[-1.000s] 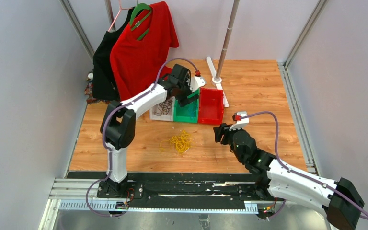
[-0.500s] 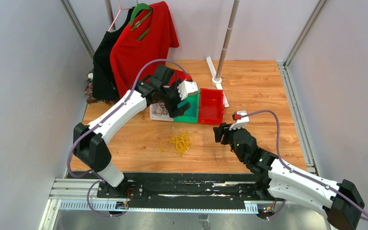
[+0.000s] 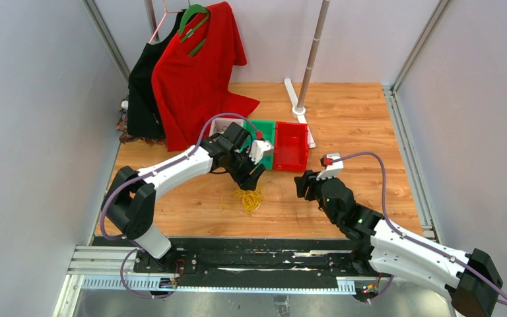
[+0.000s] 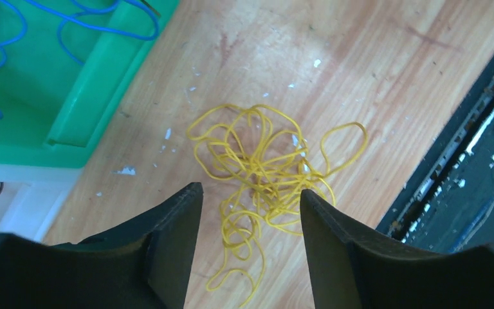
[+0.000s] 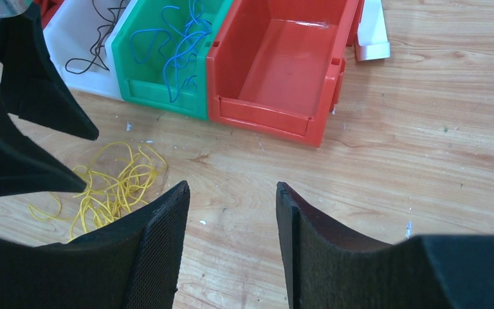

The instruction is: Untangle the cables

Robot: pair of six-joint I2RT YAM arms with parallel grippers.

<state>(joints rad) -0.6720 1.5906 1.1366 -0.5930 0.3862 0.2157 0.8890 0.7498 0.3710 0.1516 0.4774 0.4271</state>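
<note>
Left wrist view is showing the left gripper (image 4: 251,193) hanging just above the yellow cable (image 4: 260,158), jaws fairly wide with nothing between them; the tangle is lying loose on the table (image 4: 373,58) beside the green bin (image 4: 77,122) holding the blue cable (image 4: 90,26). Right gripper (image 5: 231,193) is sitting off to the side, facing the red bin (image 5: 264,119), likewise parted and empty. Step in hand is looking like the reach for the yellow bundle; next move is probably calling for a straight descent and a pinch on the dense middle, since thin loops may slip free.
</note>
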